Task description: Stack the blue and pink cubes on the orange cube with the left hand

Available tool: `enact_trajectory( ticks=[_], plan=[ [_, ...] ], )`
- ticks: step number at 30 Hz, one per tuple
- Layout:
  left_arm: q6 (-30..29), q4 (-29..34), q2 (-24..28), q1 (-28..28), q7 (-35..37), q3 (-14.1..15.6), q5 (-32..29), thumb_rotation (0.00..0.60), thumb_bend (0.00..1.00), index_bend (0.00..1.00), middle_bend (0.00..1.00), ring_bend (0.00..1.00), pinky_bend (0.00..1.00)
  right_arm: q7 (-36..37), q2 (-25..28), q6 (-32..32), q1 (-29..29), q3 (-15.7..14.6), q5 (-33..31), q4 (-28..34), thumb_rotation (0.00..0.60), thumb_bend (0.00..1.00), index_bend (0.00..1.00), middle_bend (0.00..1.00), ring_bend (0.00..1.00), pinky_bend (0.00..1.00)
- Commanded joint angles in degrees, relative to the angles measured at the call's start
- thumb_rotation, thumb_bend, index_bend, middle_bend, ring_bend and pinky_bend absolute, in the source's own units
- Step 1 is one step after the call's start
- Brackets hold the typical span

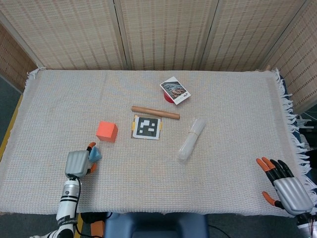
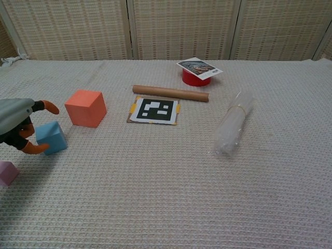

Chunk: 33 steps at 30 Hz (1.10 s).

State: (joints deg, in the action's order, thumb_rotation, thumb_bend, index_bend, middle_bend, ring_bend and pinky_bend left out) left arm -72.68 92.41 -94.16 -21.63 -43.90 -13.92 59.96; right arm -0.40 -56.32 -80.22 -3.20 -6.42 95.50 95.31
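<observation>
Folding woven-reed screen closes off back and both sides, panels joined by pale wooden posts. Desk covered by beige woven cloth, fringed at side edges. Grey floor at left. Even, soft light.
</observation>
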Motion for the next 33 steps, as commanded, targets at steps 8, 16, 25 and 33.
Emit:
enact_trajectory(
  ticks=[8,16,25,33],
  plan=[
    [-1.1,-2.6,-1.8,-1.8,-2.2,-0.3,-3.7,0.600,0.27,0.20,1.00,1.00,1.00,0.4,0.4,0.0,0.0,-0.1,0.2,0.1,0.600,0.22,0.00,0.00,0.00,0.00],
    [-2.1,-7.6,-3.5,-3.4,-1.1,0.2,-3.4,0.600,0.27,0.40,1.00,1.00,1.00,0.6,1.0,-0.6,0.3,-0.2,0.7,0.4,0.600,0.22,0.00,0.00,0.00,0.00],
    [-3.0,-8.6,-3.1,-3.5,0.7,1.3,-2.3,0.600,0.27,0.50,1.00,1.00,1.00,0.2,0.9,-0.9,0.6,-0.3,0.9,0.4,0.600,0.22,0.00,0.00,0.00,0.00],
    [-7.6,-3.2,2.6,-1.4,3.6,5.2,6.4,0.600,0.28,0.54,1.00,1.00,1.00,-0.7,0.7,-0.6,0.7,-0.1,0.4,0.6,0.600,0.22,0.00,0.00,0.00,0.00]
  ],
)
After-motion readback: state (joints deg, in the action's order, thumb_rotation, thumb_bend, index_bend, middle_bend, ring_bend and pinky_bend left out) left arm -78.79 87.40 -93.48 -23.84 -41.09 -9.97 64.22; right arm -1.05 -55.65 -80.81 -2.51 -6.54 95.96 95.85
